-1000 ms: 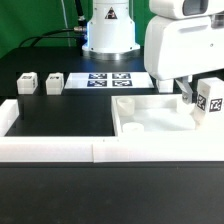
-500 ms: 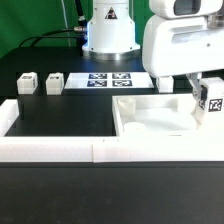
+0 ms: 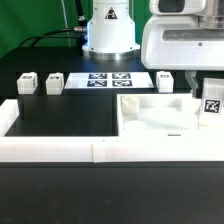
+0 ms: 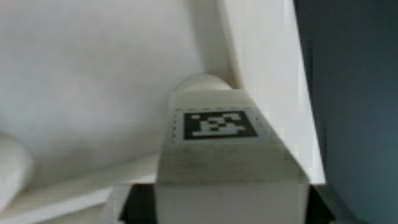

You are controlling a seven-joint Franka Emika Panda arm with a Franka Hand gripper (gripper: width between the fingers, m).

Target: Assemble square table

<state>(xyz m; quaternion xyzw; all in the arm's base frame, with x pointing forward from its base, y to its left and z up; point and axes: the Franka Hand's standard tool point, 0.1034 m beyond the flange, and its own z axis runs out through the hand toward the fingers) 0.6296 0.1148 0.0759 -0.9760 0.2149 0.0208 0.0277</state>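
Observation:
The square table's white slab [image 3: 150, 118] lies on the exterior view's right, recessed side up, with round sockets showing. My gripper [image 3: 208, 88] hangs at the slab's right edge, shut on a white tagged leg [image 3: 211, 104] that stands upright there. In the wrist view the leg [image 4: 219, 140] runs up from between my gripper's [image 4: 222, 203] black fingers [image 4: 143, 205], its tag facing the camera, over the slab's corner rim [image 4: 249, 60]. Three more legs stand loose: two [image 3: 26, 83] [image 3: 53, 82] at the back left, one [image 3: 165, 78] behind the slab.
The marker board [image 3: 108, 79] lies at the back centre before the robot's base [image 3: 108, 35]. A long low white border wall [image 3: 60, 150] runs along the front and turns up at the left [image 3: 8, 113]. Black tabletop [image 3: 65, 115] stretches between them.
The jaws have closed on the leg. The hand has turned in place, and the leg, tilted before, now stands upright.

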